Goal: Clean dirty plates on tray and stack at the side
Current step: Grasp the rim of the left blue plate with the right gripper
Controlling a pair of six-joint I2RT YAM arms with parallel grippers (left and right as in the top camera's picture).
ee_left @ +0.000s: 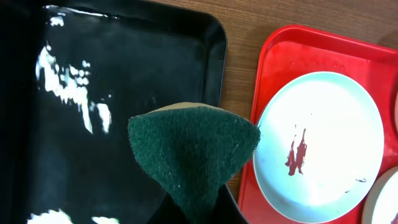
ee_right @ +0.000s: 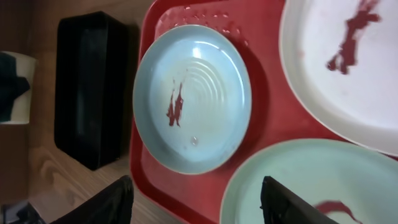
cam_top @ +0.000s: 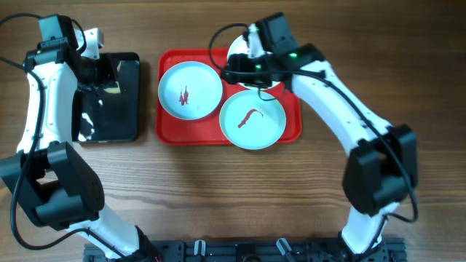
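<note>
The red tray [cam_top: 169,132] holds three plates with dark red smears. One plate [cam_top: 190,90] lies at its left, another plate [cam_top: 252,118] at its front right, and a white plate [cam_top: 238,45] at the back is partly hidden by my right arm. My right gripper [cam_top: 233,71] hovers open above the gap between them. In its wrist view the right gripper [ee_right: 199,202] straddles the tray [ee_right: 205,193] and the rim of the near plate [ee_right: 323,174]. My left gripper [ee_left: 193,208] is shut on a green sponge [ee_left: 193,149] over the black tray [ee_left: 124,74].
The black tray [cam_top: 109,109] sits left of the red one, with wet glints on it. A white part of my left arm shows beyond the black tray. Bare wooden table lies in front of both trays and to the right.
</note>
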